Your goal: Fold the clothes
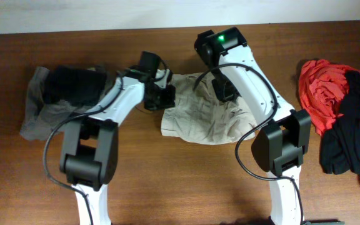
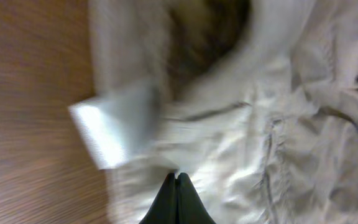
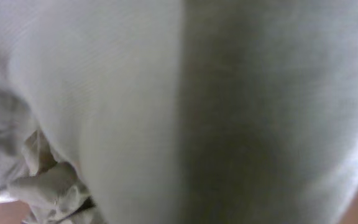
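Note:
The light beige khaki shorts [image 1: 205, 119] lie wrinkled in the middle of the table. My left gripper [image 1: 160, 97] is at their left edge. In the left wrist view its fingers [image 2: 177, 180] are pressed together on the beige fabric [image 2: 278, 124], beside the small white label [image 2: 114, 127]. My right gripper [image 1: 224, 87] is raised over the shorts' upper part. The right wrist view is filled by beige cloth [image 3: 123, 93] close to the lens, and the fingers are hidden.
A grey and black heap of clothes [image 1: 58, 94] lies at the left, under the left arm. A red garment [image 1: 320, 87] and a black one [image 1: 355, 137] lie at the right edge. Bare wooden table [image 1: 180, 181] shows in front.

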`<action>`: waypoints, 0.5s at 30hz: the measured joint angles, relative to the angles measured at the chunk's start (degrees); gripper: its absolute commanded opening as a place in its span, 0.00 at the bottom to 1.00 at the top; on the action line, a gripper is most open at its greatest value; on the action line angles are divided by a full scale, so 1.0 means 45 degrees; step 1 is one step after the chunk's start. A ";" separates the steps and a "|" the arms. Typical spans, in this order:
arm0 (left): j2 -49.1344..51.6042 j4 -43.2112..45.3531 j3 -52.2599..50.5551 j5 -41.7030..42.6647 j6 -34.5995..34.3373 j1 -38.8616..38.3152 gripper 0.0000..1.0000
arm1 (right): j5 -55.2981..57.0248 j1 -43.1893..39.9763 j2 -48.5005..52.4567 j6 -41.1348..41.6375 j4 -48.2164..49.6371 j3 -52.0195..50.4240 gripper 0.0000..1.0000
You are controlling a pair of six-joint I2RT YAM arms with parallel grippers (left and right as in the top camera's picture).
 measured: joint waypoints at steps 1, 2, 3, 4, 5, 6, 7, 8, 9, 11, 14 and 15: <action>-0.0185 -0.0024 0.0000 -0.0034 -0.0005 0.0194 0.01 | 0.0136 -0.0058 0.0005 0.0044 0.0005 0.0000 0.04; -0.0413 -0.0058 0.0000 -0.0039 -0.0005 0.0403 0.01 | 0.0228 -0.0083 0.0010 0.0063 0.0010 0.0000 0.04; -0.0680 -0.0102 0.0000 -0.0039 -0.0005 0.0607 0.01 | 0.0355 -0.0117 0.0010 0.0083 0.0019 0.0000 0.04; -0.0986 -0.0146 0.0000 -0.0039 -0.0005 0.0831 0.01 | 0.0481 -0.0131 0.0010 0.0097 0.0029 0.0000 0.04; -0.1277 -0.0194 0.0000 -0.0039 0.0000 0.1035 0.02 | 0.0665 -0.0141 0.0010 0.0102 0.0024 0.0000 0.04; -0.1685 -0.0238 0.0000 -0.0049 0.0000 0.1302 0.02 | 0.0884 -0.0141 0.0019 0.0107 0.0000 0.0000 0.04; -0.2074 -0.0248 0.0000 -0.0053 0.0005 0.1520 0.02 | 0.1132 -0.0155 0.0024 0.0117 -0.0010 0.0000 0.04; -0.2467 -0.0267 0.0000 -0.0058 0.0015 0.1749 0.03 | 0.1399 -0.0175 0.0024 0.0131 -0.0010 0.0000 0.04; -0.2929 -0.0287 0.0000 -0.0083 0.0068 0.1991 0.03 | 0.1715 -0.0189 0.0024 0.0141 -0.0010 0.0000 0.04; -0.3706 -0.0287 0.0000 -0.0097 0.0160 0.2322 0.04 | 0.2341 -0.0287 0.0024 0.0146 -0.0010 0.0000 0.04; -0.4862 -0.0301 0.0000 -0.0141 0.0257 0.2579 0.04 | 0.2939 -0.0607 0.0024 0.0160 -0.0010 0.0000 0.04; -0.5183 -0.0306 0.0000 -0.0141 0.0291 0.2594 0.04 | 0.3055 -0.0690 0.0024 0.0160 -0.0010 0.0000 0.04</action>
